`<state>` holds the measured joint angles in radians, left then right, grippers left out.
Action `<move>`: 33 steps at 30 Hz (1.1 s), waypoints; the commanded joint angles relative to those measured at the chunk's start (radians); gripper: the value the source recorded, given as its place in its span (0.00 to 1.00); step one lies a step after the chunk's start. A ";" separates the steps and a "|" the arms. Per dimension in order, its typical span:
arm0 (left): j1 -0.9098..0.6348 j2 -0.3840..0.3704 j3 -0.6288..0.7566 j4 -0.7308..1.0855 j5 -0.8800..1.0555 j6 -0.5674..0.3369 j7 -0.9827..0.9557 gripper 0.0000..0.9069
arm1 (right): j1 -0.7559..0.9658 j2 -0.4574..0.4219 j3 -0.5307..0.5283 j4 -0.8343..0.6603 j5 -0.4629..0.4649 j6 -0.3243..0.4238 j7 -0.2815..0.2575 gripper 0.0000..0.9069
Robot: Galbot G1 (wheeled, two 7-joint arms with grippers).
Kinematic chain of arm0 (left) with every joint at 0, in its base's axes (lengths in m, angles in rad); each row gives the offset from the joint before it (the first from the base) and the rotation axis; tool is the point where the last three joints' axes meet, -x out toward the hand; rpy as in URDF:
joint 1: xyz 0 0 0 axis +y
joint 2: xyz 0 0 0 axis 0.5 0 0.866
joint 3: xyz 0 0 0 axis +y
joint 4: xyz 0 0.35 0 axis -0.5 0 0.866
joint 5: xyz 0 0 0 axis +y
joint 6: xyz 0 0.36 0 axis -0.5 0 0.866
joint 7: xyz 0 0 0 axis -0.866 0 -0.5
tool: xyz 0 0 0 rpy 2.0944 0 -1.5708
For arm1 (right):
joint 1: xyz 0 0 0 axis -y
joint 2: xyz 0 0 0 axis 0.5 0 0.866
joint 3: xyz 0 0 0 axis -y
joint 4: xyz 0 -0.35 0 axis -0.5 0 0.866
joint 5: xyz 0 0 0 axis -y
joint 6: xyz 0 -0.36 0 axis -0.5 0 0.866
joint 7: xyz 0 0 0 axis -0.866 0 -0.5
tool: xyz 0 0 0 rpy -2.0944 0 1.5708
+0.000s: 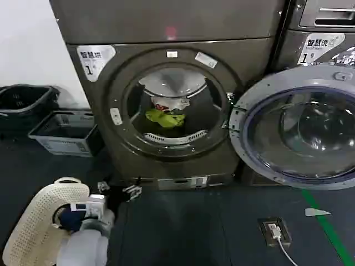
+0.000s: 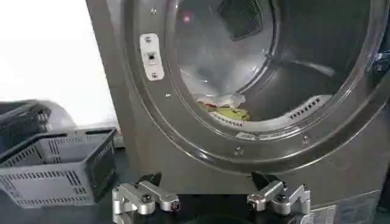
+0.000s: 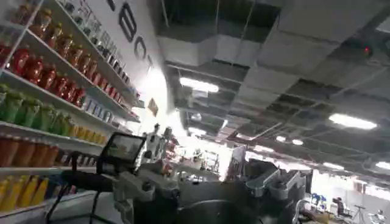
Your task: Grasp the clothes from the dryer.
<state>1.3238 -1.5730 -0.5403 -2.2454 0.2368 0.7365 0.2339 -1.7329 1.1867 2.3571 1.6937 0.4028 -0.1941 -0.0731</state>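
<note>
One bundle of clothes (image 1: 165, 114) waits in the open dryer (image 1: 166, 33), centre of the head frame, with the left tool (image 2: 211, 198) low in front of it.
The clothes lie on the drum floor just behind the porthole's lower rim; the door (image 1: 297, 130) is swung aside at right. In the left wrist frame the left tool's fingers are spread at the bottom edge, below the porthole and well short of the fabric. To grasp well, I judge it should rise, clear the rim, go in spread, then sink into the yellow-green heap before pressing together. The right tool (image 3: 213, 185) points up at a ceiling, its fingers spread, idle. A grey basket (image 1: 66, 132) sits at left.
</note>
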 commanded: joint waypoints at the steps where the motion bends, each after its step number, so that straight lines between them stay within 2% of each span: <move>1: 0.000 0.000 0.001 0.000 0.002 0.049 0.002 1.00 | -0.001 -0.003 -0.014 -0.014 0.034 0.056 0.032 1.00; 7: 0.006 -0.002 0.003 0.002 0.003 0.049 0.004 1.00 | -0.002 -0.009 -0.013 -0.037 0.039 0.077 0.039 1.00; 10: 0.006 -0.002 0.003 -0.001 0.004 0.049 0.007 1.00 | 0.000 -0.009 -0.017 -0.036 0.043 0.069 0.063 1.00; 22: 0.007 -0.004 0.006 0.002 -0.001 0.049 0.006 1.00 | 0.002 -0.016 -0.026 -0.046 0.052 0.065 0.087 1.00; 33: 0.005 -0.001 0.009 0.002 -0.004 0.049 0.011 1.00 | 0.009 -0.012 -0.032 -0.053 0.048 0.069 0.087 1.00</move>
<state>1.3286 -1.5736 -0.5311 -2.2444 0.2330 0.7365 0.2449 -1.7252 1.1751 2.3256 1.6429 0.4507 -0.1279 0.0103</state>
